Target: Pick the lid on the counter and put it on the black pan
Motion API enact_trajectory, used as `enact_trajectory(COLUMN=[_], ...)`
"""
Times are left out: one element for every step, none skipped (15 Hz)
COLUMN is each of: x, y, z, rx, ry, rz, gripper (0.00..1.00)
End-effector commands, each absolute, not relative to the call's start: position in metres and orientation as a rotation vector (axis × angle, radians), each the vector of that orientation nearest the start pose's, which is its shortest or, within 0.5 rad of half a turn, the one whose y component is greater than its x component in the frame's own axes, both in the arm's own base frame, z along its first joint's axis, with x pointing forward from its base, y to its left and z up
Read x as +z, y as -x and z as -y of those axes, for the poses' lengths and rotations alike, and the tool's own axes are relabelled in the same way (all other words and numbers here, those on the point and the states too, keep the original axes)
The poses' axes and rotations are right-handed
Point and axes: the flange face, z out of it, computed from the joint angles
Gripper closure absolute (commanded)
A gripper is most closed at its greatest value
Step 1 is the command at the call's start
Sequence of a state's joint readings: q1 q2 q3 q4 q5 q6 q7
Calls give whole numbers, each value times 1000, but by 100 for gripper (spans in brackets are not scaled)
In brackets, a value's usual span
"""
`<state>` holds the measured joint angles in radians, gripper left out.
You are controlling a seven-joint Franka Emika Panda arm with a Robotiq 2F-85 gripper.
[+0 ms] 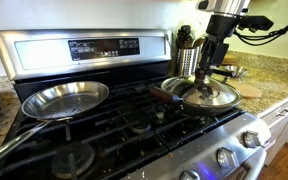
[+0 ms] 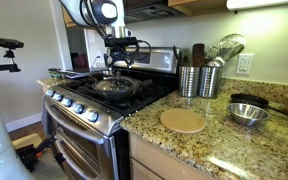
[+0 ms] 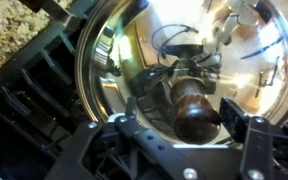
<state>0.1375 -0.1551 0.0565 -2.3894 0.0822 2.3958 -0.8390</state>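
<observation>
The shiny domed lid [image 1: 212,96] lies on the black pan [image 1: 187,106] on the stove's front burner; the pan's reddish-brown handle [image 1: 164,92] sticks out from under it. Both also show in an exterior view, lid [image 2: 114,85] over pan [image 2: 131,96]. My gripper [image 1: 206,72] hangs straight above the lid's centre. In the wrist view the lid [image 3: 134,60] fills most of the frame, and its dark brown knob [image 3: 196,108] stands between my fingers [image 3: 184,114]. The right finger is close to the knob and the left one stands off it; the jaws look open.
A shiny silver pan [image 1: 64,98] sits on another burner. Two metal utensil holders [image 2: 197,80] stand on the granite counter [image 2: 214,145], with a round cork trivet [image 2: 182,120] and a steel bowl [image 2: 249,113]. Stove knobs [image 2: 79,107] line the front edge.
</observation>
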Motion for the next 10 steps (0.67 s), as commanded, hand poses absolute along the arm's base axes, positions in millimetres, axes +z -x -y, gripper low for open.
enact_trajectory(x=[422, 428, 435, 441, 448, 454, 459, 463, 455, 460], y=[-452, -447, -442, -438, -434, -430, -427, -423, -441, -438], z=[-70, -65, -59, -54, -49, -45, -39, -35, -46, -42], rx=[-328, -362, -374, -389, -395, -404, -406, -421, -414, -423], ry=[2887, 2926, 2963, 2992, 3019, 3042, 3055, 3064, 3027, 3035], rz=[1314, 1233, 1149, 1069, 986, 916, 855, 799, 910, 871], gripper=[0, 0, 0, 0, 0, 0, 0, 0, 0, 0])
